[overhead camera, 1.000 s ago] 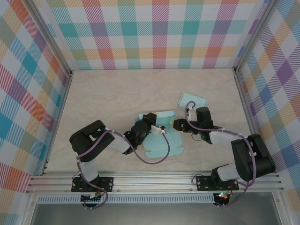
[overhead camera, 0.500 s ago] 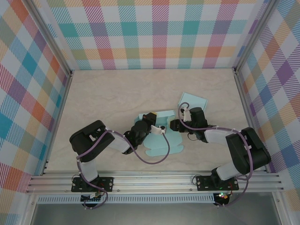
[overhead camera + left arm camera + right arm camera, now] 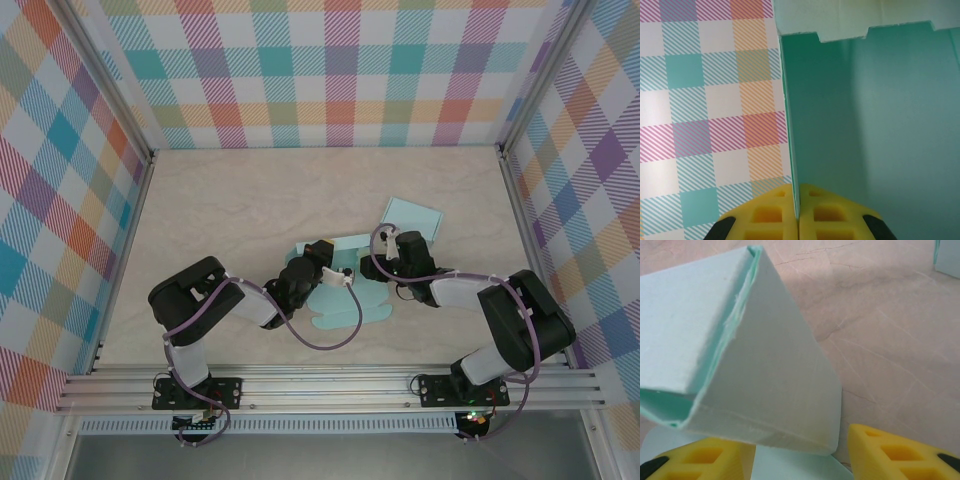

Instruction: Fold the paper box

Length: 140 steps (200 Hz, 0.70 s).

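Paper box [image 3: 350,305]: pale teal sheet, partly raised, near the middle of the table [image 3: 230,210], just ahead of both wrists.
Left gripper [image 3: 797,220]: closed tight on the thin lower edge of an upright panel [image 3: 870,125], yellow pads meeting on the paper.
Right gripper [image 3: 368,268]: jaws apart, straddling a folded flap [image 3: 770,380]; right finger clear of the paper, left finger too close to judge contact; nothing clamped.
Flap: doubled over into a wedge, crease uppermost, rounded lower corner hanging between the fingers [image 3: 890,455].
Spare piece [image 3: 412,214]: second teal piece lying flat beyond the right gripper, apart from the box.
Backdrop: checked wall [image 3: 705,100] beside the held panel in the left wrist view.
Step in hand: probably standing up and creasing one side wall, left as anchor, right lining up on the neighbouring flap.
Progress: early to middle by the look; much of the sheet flat on the table.
Next move calls for: closing the right jaws on the flap near its crease, then turning it inward toward the held panel, with the left hold released first.
Risk: thin paper, likely to buckle or slip from the pads if pulled off-line.
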Tool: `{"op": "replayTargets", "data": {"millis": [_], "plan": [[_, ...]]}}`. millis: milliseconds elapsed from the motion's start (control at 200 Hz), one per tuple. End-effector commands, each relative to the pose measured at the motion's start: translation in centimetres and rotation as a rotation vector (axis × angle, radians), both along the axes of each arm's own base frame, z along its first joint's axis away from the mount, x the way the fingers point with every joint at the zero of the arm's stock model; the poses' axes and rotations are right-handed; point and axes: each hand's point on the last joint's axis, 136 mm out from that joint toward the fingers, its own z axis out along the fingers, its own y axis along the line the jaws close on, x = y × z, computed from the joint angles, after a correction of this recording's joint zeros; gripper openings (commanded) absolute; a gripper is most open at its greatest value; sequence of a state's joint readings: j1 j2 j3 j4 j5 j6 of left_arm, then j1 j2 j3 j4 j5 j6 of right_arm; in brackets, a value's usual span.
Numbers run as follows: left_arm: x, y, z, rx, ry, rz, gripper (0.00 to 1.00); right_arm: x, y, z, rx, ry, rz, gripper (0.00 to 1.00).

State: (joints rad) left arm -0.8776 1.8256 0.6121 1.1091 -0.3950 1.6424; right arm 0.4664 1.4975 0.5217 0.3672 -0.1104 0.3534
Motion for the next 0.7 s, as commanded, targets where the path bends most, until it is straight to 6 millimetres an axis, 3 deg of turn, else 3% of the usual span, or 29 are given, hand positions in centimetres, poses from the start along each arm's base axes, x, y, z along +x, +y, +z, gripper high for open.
{"op": "replayTargets", "data": {"millis": [0,390,695], "plan": [[-1.6,-0.5,-3.1,0.11,0.071,-0.063,0.0,2.2,0.1,2.6,-0.009,-0.142,-0.02,0.52],[-2.0,-0.4,-3.1,0.114,0.097,-0.077,0.0,3.0,0.7,3.7,-0.007,-0.207,0.011,0.5],[-2.0,-0.6,-2.6,0.081,0.115,-0.073,0.0,3.0,0.7,2.3,-0.032,-0.184,0.012,0.45]]}}
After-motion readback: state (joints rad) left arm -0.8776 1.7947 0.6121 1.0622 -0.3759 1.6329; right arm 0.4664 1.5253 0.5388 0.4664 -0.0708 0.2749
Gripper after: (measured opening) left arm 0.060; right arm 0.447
